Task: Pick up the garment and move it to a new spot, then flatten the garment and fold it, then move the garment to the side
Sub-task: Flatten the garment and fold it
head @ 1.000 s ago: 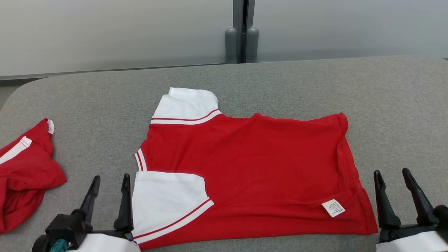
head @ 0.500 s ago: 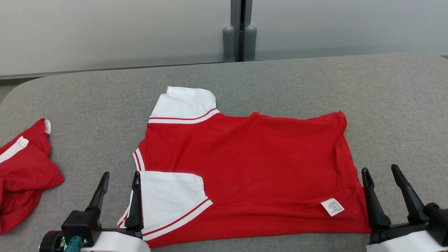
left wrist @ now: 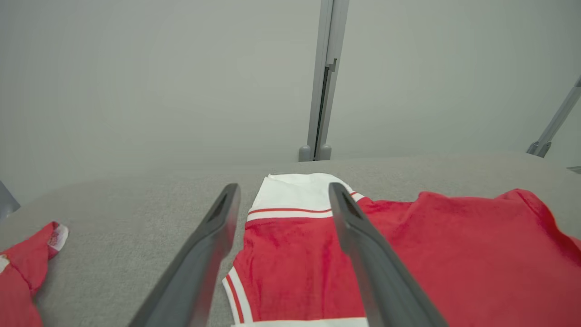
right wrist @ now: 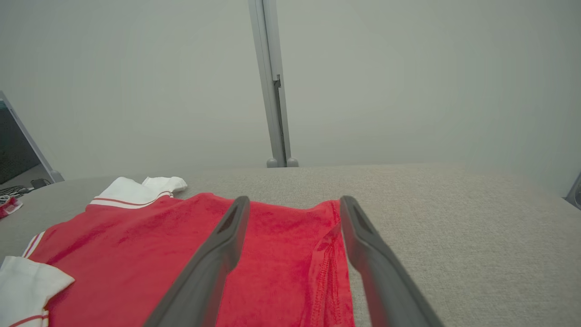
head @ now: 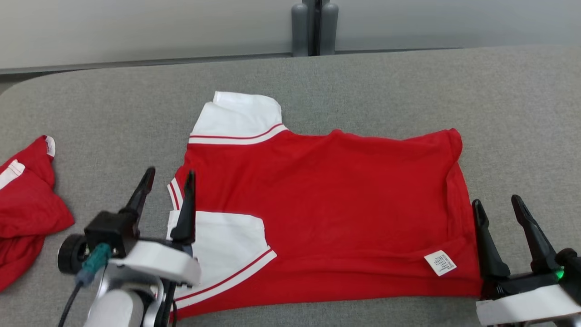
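A red garment (head: 327,213) with white sleeves lies spread on the grey table (head: 363,91), inside out, its white label (head: 440,262) near the front right corner. One white sleeve (head: 240,118) points away, the other (head: 227,254) lies at the front left. My left gripper (head: 169,175) hovers open over the garment's left edge (left wrist: 290,259), with nothing between its fingers. At the garment's right hem (right wrist: 317,259) my right gripper (head: 499,204) stands open, fingers straddling that edge (head: 463,200).
A second red garment (head: 25,209) lies crumpled at the table's left edge, also seen at the far left of the left wrist view (left wrist: 22,272). A grey post (head: 315,25) stands behind the table against a pale wall. Bare grey surface lies beyond and right of the garment.
My left gripper has risen and moved forward and right over the garment's left edge. The right gripper has shifted slightly left. The head camera has tilted down, shifting the whole picture.
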Controlling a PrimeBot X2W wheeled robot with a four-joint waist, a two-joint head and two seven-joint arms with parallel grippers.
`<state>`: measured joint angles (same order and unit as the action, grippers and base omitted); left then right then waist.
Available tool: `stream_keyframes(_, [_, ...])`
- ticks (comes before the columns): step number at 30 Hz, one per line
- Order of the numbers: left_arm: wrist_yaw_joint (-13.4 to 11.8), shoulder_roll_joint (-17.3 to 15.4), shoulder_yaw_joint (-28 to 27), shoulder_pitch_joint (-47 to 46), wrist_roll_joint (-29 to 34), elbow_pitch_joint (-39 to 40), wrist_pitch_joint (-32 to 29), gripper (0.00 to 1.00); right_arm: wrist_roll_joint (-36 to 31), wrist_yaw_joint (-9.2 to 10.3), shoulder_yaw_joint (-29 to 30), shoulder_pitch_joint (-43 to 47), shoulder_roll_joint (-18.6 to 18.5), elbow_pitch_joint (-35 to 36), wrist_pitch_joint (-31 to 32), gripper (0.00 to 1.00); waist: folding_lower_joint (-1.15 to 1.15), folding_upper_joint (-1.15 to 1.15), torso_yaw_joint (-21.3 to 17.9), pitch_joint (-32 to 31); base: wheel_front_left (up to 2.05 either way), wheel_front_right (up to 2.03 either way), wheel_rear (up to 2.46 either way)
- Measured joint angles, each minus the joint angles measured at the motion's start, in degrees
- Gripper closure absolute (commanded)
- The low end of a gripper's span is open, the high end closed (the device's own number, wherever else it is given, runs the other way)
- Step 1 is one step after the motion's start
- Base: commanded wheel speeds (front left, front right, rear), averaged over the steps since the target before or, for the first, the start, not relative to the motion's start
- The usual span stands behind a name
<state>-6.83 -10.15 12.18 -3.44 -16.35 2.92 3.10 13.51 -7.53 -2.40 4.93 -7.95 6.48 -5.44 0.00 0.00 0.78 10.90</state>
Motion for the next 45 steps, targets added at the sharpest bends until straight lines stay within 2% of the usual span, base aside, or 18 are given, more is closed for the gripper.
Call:
stream_keyframes(4, [3.61,0.08,0.83,-11.93,-1.41,-4.88,-1.24,0.0,0.09,0.0,-0.97,-3.07,-0.32,0.62,0.13,0.0,0.0,0.0,-0.08,3.94,0.0,0.0,0.0])
stream_keyframes(10, [7.66,1.13,1.57,-29.71,-2.4,-18.47,-2.09,0.0,0.38,0.01,-3.52,-8.68,-0.89,-0.23,-0.78,0.0,0.0,0.0,-1.4,10.45,0.0,0.0,0.0])
stream_keyframes(18, [9.93,0.4,1.24,-46.58,-2.79,-42.02,-2.19,0.0,1.64,0.02,-7.09,-13.5,-1.1,-3.56,-2.71,0.0,0.0,0.0,-5.68,16.03,0.0,0.0,0.0])
stream_keyframes(23, [10.2,-1.51,1.99,-52.6,-1.65,-55.64,-5.04,0.0,2.59,0.02,-8.5,-14.93,-1.21,-5.45,-3.46,0.0,0.0,0.0,-8.06,17.75,0.0,0.0,0.0])
stream_keyframes(26, [11.09,-1.3,2.18,-55.78,-2.02,-61.66,-5.37,0.0,3.26,0.03,-8.7,-15.29,-1.22,-6.59,-4.02,0.0,0.0,0.0,-8.96,18.4,0.0,0.0,0.0])
stream_keyframes(27, [11.38,-1.25,2.42,-56.51,-2.02,-62.71,-5.26,0.2,3.61,0.03,-8.76,-15.39,-1.22,-6.81,-4.15,0.0,0.0,0.0,-9.04,18.44,0.0,0.0,0.0])
stream_keyframes(28, [11.69,-1.26,2.72,-57.07,-2.01,-63.72,-5.13,0.52,3.79,0.03,-8.86,-15.49,-1.23,-7.17,-4.13,0.0,0.0,0.0,-9.11,18.46,0.0,0.0,0.0])
stream_keyframes(29, [11.9,-1.25,2.85,-57.55,-2.03,-64.63,-4.87,0.69,4.01,0.03,-9.05,-15.53,-1.25,-7.44,-4.12,0.0,0.0,0.0,-9.2,18.47,0.0,0.0,0.0])
stream_keyframes(30, [11.99,-1.31,3.11,-58.01,-2.0,-65.46,-4.47,0.97,4.27,0.03,-9.22,-15.61,-1.25,-7.69,-4.11,0.0,0.0,0.0,-9.3,18.48,0.0,0.0,0.0])
stream_keyframes(33, [12.45,-1.31,3.34,-58.81,-2.2,-67.11,-4.07,1.0,5.03,0.03,-9.28,-16.04,-1.34,-8.2,-4.09,0.0,0.0,0.0,-9.53,18.43,0.0,0.0,0.0])
stream_keyframes(39, [13.41,-0.87,4.27,-60.63,-2.61,-69.25,2.24,1.0,7.4,0.03,-5.44,-19.29,-3.34,-11.02,-4.14,0.0,0.0,0.0,-9.22,17.75,0.0,0.0,0.0])
stream_keyframes(45, [13.9,0.33,5.49,-61.92,-3.2,-70.76,5.11,1.0,9.46,0.04,-4.04,-28.15,-7.55,-17.1,-1.47,0.0,0.0,0.0,-7.85,16.96,0.0,0.0,0.0])
